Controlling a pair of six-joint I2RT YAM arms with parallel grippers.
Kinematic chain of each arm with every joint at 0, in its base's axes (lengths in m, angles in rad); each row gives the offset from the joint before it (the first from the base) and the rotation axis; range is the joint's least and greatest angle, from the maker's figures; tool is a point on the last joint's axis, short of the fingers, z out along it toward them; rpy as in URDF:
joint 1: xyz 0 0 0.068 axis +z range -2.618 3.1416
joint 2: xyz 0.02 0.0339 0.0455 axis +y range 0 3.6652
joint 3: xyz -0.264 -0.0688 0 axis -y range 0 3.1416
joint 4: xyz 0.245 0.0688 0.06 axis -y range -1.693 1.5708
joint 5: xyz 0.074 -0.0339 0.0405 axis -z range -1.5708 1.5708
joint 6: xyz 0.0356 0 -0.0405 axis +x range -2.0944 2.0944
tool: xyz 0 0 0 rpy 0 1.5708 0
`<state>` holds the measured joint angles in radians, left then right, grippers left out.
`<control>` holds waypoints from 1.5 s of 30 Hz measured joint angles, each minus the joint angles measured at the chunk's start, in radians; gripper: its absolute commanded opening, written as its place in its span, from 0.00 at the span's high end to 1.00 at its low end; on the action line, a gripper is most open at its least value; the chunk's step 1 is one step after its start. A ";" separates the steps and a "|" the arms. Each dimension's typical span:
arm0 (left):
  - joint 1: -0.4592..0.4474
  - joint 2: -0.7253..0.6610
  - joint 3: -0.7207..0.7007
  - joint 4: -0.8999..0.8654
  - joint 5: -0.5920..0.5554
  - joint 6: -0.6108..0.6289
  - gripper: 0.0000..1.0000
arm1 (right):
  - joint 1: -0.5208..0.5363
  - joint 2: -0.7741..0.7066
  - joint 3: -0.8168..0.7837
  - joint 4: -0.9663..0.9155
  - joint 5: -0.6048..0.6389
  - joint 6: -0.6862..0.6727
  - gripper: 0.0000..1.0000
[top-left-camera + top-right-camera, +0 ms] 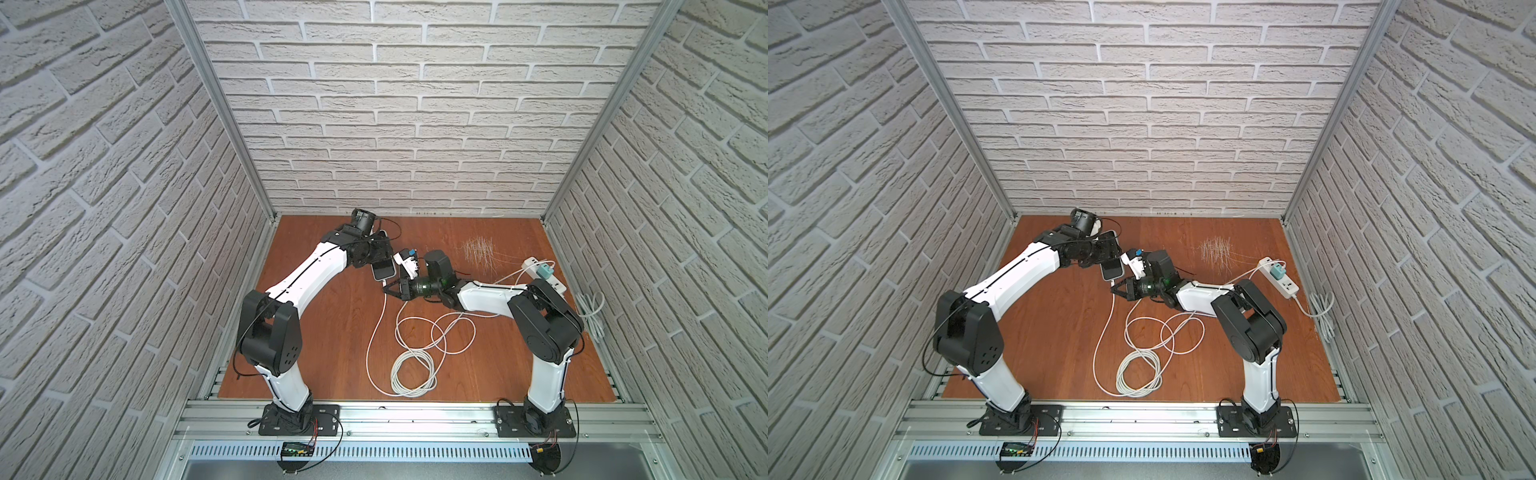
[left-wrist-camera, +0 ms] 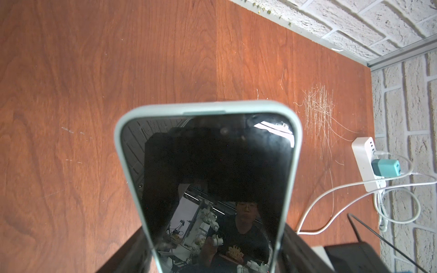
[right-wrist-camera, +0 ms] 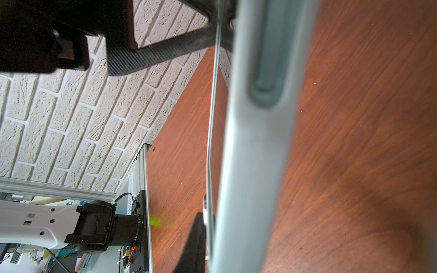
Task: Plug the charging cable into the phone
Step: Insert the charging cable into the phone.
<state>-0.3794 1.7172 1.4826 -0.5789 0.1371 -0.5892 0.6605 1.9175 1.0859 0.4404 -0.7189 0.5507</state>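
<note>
– Brick walls, wood table (image 1: 332,332). Grippers?
– Right gripper (image 1: 390,286) pinched on cable (image 1: 367,353) plug, at phone (image 1: 383,271) lower end. Left gripper (image 1: 374,251) clamps phone mid-body, off table.
– Handling?
– Phone rigid, glass slick: hold case edges. Cable limp: grip the stiff plug only. Seated? Can't tell.

- One phone (image 1: 383,269) is counted, toward 11 o'clock.
- One cable (image 1: 395,374) is counted.
- One strip (image 1: 1288,286) is counted, at 3 o'clock.
- One charger (image 1: 1276,273) is counted.
- One cord (image 1: 592,316) is counted.
- Two arms are counted: left arm (image 1: 307,270), right arm (image 1: 486,297).
</note>
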 measured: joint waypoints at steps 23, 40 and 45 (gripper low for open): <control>0.000 0.000 0.000 0.000 -0.002 -0.006 0.73 | -0.018 0.000 0.000 -0.014 -0.018 -0.001 0.97; 0.000 0.000 0.000 0.005 0.003 0.010 0.73 | -0.019 0.000 0.000 0.001 -0.023 0.002 0.97; 0.000 0.000 -0.002 0.006 0.005 0.017 0.73 | -0.019 0.000 0.000 0.008 -0.026 0.003 0.97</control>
<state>-0.3794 1.7172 1.4807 -0.5724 0.1425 -0.5720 0.6411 1.9175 1.0855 0.4480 -0.7448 0.5537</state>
